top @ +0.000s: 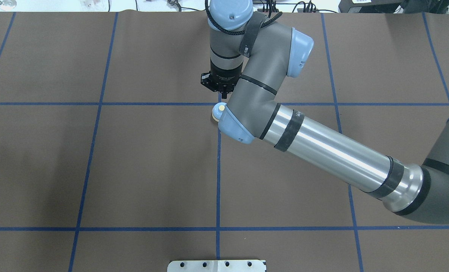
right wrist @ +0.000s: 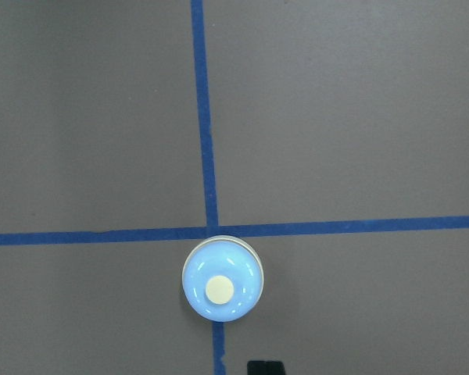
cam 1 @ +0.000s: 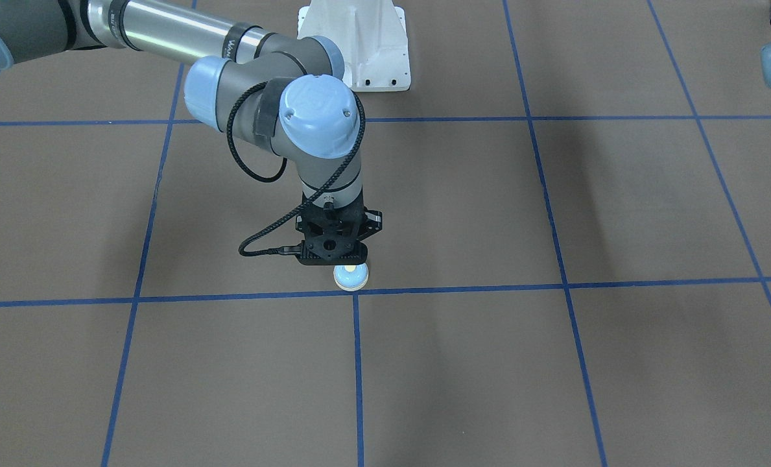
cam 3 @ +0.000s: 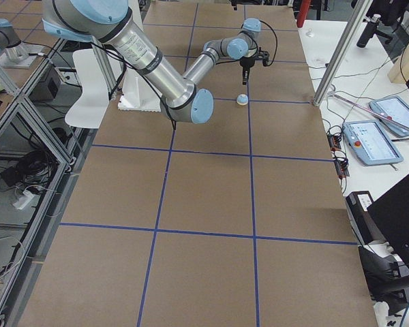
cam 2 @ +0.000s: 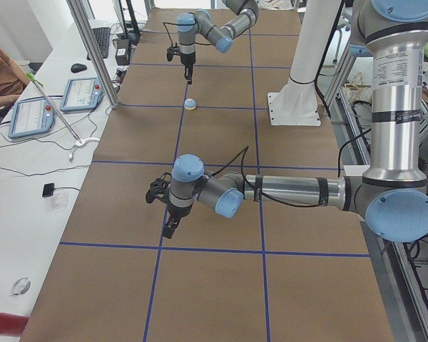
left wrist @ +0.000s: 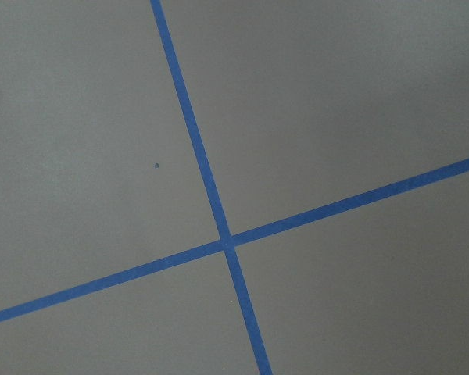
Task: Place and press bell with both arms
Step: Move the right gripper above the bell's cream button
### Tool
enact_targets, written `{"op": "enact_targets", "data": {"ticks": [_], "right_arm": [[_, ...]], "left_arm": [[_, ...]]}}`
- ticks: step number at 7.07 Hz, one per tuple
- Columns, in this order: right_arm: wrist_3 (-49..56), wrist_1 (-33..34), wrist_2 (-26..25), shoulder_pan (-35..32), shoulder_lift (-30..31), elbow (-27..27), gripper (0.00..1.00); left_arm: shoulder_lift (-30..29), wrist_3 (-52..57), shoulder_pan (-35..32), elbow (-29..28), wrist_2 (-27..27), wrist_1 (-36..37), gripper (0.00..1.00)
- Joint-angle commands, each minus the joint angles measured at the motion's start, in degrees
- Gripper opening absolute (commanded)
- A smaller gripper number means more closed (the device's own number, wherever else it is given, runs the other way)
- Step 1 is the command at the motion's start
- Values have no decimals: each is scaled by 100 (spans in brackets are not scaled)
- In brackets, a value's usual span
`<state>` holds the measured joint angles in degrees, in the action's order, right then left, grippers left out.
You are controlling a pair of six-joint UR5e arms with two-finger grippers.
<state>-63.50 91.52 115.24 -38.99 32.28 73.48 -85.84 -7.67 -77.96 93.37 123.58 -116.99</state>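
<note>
**Right gripper.** The right gripper (right wrist: 264,367) shows in its own wrist view as a single dark tip at 6 o'clock on the frame edge. I read the fingers as drawn together and holding nothing. In both side views it hangs pointing down, above the bell (cam 1: 351,277) with a clear gap and no contact.

**Bell.** It stands upright on the brown table (cam 1: 489,376), free of either gripper. In the right wrist view it sits just at 6 o'clock of a blue tape crossing (right wrist: 211,231), with its rim at the crossing. The cream button (right wrist: 220,290) faces straight up, at 12 o'clock from the fingertip. In the overhead view a joint cap of the right arm (top: 322,147) hides part of the bell.

**Left gripper.** The left gripper (cam 2: 169,226) hangs well apart from the bell, over bare table. Its wrist view shows only tape lines. I cannot tell how far its fingers are spread.

**Assessment.** I judge placing done and pressing the step in hand. The next move calls for a straight descent of the closed tip onto the button. It needs a small correction first so the tip lands centred. An off-centre push could skid the bell off the crossing.
</note>
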Motion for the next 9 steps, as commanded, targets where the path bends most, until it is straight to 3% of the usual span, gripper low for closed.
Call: {"op": "enact_targets", "data": {"ticks": [1, 9], "right_arm": [[5, -519, -89, 128, -90, -535, 0], [49, -951, -300, 190, -231, -1213, 0]], "left_arm": [[-3, -24, 0, -12, -9, 0, 100], [-38, -67, 8, -56, -35, 0, 100]]}}
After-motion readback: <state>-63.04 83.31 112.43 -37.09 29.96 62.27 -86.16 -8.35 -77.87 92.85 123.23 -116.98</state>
